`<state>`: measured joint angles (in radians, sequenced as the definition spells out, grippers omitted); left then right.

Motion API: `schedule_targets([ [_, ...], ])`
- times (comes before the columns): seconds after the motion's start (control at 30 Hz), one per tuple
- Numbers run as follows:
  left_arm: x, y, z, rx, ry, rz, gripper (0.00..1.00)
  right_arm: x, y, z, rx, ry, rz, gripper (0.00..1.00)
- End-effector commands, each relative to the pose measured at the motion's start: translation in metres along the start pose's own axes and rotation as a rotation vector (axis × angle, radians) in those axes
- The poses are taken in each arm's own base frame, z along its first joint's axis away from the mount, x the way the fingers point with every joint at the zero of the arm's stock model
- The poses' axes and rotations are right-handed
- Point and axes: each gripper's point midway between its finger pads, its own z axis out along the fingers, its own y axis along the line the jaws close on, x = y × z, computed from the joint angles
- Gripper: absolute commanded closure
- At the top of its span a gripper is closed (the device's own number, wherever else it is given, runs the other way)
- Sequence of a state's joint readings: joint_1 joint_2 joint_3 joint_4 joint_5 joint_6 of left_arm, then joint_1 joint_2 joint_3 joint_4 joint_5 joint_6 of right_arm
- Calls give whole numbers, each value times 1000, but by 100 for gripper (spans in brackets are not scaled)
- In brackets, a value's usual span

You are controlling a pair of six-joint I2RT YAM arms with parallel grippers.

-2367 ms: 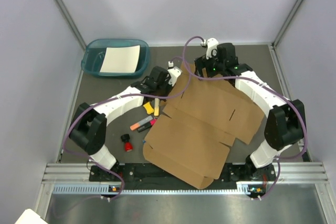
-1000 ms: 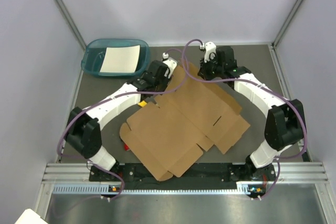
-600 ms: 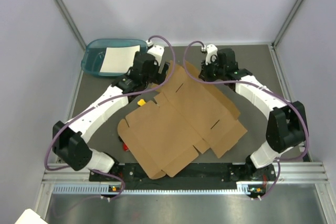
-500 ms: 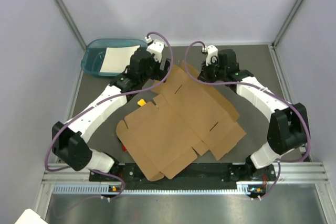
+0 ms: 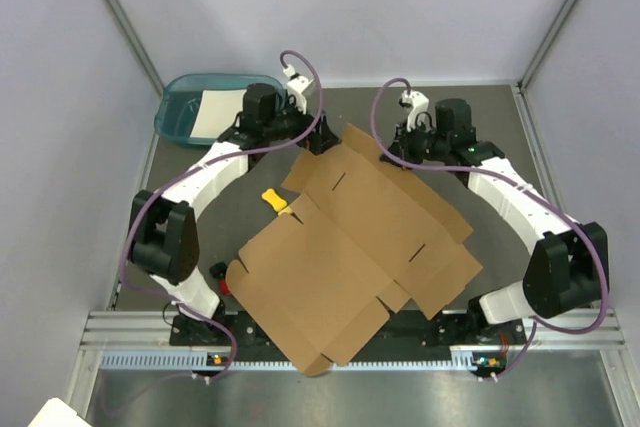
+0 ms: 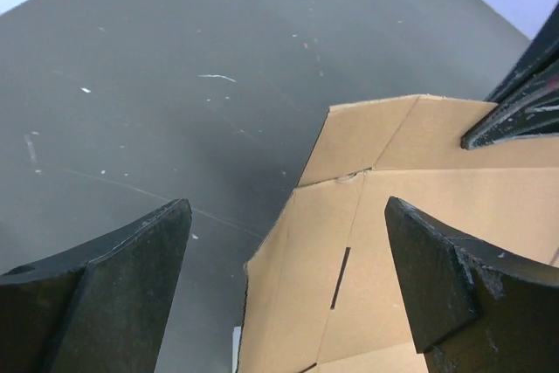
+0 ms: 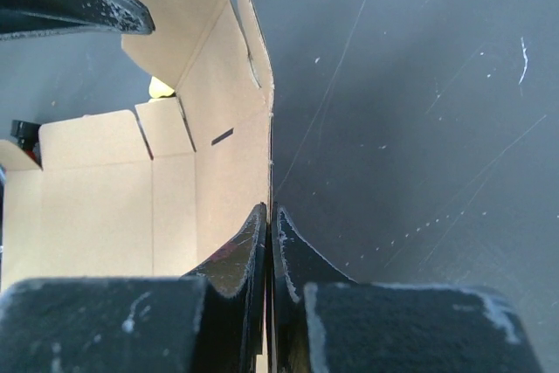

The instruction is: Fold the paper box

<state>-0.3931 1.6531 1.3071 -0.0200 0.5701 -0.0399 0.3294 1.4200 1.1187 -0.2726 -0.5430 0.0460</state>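
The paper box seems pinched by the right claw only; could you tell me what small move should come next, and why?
Probably ease the left claw forward and close it on the near corner of the paper box: it stands open before that flap, while the right claw grips the far edge.

You'll see the left end effector [image 6: 286, 209] has opened wide, letting go of the paper box [image 5: 350, 247]; its corner now lies between the fingers.

One paper box [image 5: 350, 247], one teal tray [image 5: 178, 110]
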Motion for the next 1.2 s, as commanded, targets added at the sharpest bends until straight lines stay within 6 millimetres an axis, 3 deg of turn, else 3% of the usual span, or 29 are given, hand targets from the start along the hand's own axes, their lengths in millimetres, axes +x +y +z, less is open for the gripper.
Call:
schedule_targets([
  [0.0, -43, -27, -10, 232, -151, -9, 1, -21, 16, -15, -93, -53, 7, 100],
  [0.27, -49, -36, -15, 317, -192, 18, 1, -18, 20, -12, -172, -31, 47, 100],
  [0.4, -43, -36, -10, 354, -156, 16, 4, -19, 29, -10, -235, -24, 57, 100],
  [0.73, -28, -39, 3, 405, -99, -33, 17, -22, 26, -11, -260, -28, 86, 100],
  [1.17, -15, -65, 23, 365, -37, 47, 43, -25, 14, -10, -177, -42, 77, 100],
])
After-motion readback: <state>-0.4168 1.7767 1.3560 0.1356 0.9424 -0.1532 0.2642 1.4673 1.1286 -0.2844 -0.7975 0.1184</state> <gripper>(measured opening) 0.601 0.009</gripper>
